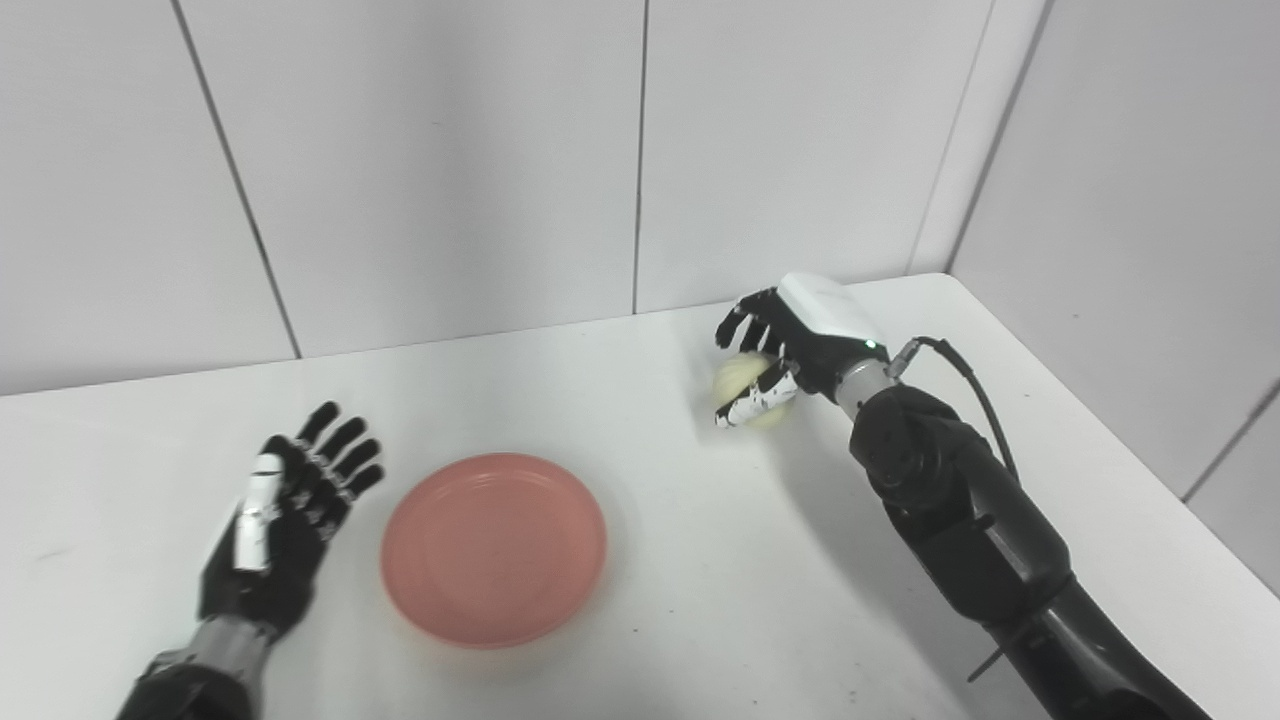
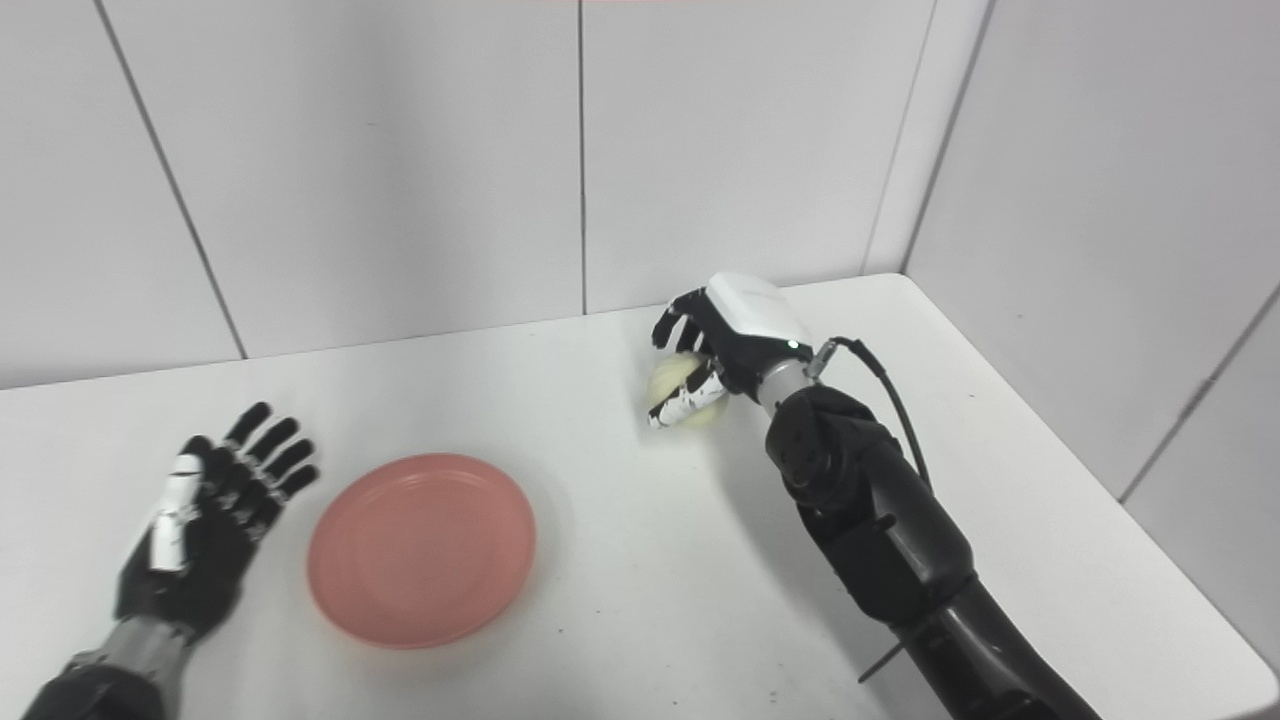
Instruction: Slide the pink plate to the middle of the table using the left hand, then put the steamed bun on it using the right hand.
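The round pink plate [image 1: 494, 548] lies flat on the white table [image 1: 700, 600], near its front edge. The black left hand [image 1: 285, 520] rests just beside the plate with its fingers spread wide, holding nothing. Toward the back right corner, the black-and-white right hand [image 1: 790, 355] has its fingers wrapped around the pale round steamed bun [image 1: 742, 380].
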`<state>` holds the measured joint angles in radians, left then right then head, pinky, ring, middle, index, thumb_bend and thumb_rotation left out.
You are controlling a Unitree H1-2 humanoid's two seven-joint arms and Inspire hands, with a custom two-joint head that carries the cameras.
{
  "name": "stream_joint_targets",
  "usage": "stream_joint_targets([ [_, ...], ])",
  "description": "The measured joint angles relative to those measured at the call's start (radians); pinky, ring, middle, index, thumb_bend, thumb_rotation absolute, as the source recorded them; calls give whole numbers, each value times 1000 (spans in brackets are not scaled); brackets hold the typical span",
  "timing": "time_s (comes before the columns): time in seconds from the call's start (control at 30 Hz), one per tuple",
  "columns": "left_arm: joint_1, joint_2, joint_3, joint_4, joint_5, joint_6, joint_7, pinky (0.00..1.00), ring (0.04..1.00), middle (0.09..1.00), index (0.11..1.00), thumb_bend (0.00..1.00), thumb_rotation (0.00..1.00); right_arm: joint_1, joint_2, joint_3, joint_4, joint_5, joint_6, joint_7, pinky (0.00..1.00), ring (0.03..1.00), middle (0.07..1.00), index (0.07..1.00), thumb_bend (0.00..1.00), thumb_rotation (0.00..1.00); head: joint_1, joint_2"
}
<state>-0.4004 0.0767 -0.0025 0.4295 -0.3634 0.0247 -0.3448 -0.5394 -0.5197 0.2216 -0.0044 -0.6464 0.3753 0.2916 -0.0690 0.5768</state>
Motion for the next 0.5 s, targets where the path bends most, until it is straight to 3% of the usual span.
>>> stream_joint_targets([
  [0.13,3,-28,-21,-21,21,9,31,919,918,931,938,452,1000,-20,26,28,-2,14,-31,10,305,367,418,541,516,0,84,3],
  [0.5,1,-82,-43,-33,46,35,68,927,923,929,943,442,1000,-80,107,109,-49,34,-59,70,298,374,431,545,515,0,185,23],
])
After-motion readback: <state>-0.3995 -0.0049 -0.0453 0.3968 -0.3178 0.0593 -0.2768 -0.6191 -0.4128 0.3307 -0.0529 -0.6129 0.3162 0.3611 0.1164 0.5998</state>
